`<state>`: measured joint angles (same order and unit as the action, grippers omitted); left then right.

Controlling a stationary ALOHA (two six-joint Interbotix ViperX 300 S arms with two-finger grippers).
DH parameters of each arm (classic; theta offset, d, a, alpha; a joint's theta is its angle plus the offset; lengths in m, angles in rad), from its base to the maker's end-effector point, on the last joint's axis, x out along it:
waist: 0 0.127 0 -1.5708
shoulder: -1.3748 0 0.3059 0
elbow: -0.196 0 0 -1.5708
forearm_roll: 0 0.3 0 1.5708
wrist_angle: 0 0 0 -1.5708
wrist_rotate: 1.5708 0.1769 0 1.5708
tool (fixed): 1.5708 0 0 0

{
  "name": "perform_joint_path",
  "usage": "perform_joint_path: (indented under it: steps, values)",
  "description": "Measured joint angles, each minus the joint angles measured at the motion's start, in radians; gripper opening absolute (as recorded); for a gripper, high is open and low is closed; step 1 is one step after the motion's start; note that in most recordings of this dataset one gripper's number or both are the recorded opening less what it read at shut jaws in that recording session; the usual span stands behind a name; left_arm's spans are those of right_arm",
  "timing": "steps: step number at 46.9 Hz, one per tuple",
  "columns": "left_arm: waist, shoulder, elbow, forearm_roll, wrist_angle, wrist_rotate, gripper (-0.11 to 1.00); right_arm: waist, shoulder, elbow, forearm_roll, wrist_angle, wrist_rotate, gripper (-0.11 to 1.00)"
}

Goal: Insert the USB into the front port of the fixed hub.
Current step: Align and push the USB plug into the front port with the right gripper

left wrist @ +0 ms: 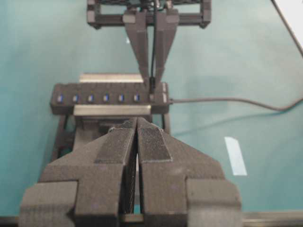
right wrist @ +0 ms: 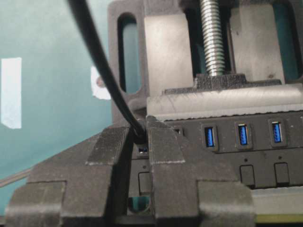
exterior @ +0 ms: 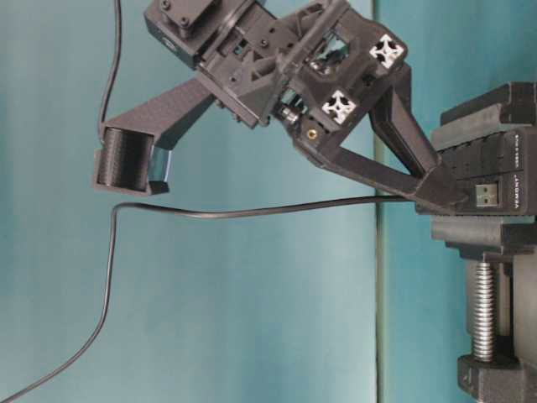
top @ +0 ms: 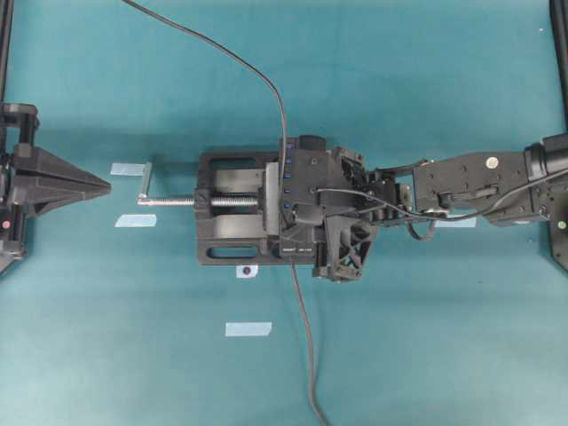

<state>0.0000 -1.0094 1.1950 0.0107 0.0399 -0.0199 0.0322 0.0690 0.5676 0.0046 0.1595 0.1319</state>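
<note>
The fixed hub is a black bar with blue ports, clamped upright in a black vise. My right gripper stands over the hub's end port and is shut on the USB, whose cable rises between the fingers. The plug's tip is at that end port, with a sliver of blue showing just below it; how deep it sits cannot be told. The left wrist view shows the same plug on the right end of the hub. My left gripper is shut and empty, parked at the far left.
The vise's silver screw handle points toward the left arm. The hub's own cable trails toward the front edge. The USB cable runs to the back left. Several tape strips lie on the teal mat.
</note>
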Motion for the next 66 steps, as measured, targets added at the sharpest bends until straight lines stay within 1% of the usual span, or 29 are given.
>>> perform_joint_path:
  steps: [24, 47, 57, 66]
  values:
    - [0.0, -0.002, 0.0, 0.0, 0.0, 0.0, 0.0, 0.0, 0.0, -0.002, -0.002, 0.032, 0.002, 0.05]
    - [0.0, -0.002, 0.002, 0.0, -0.002, 0.002, 0.0, 0.0, -0.003, -0.002, -0.003, 0.037, 0.0, 0.05]
    - [0.0, -0.002, 0.002, 0.0, 0.0, 0.002, 0.0, 0.002, -0.003, -0.005, -0.003, 0.072, 0.0, 0.05]
    - [0.0, -0.002, 0.002, 0.0, 0.0, 0.0, 0.0, 0.002, -0.003, -0.005, -0.003, 0.075, 0.0, 0.05]
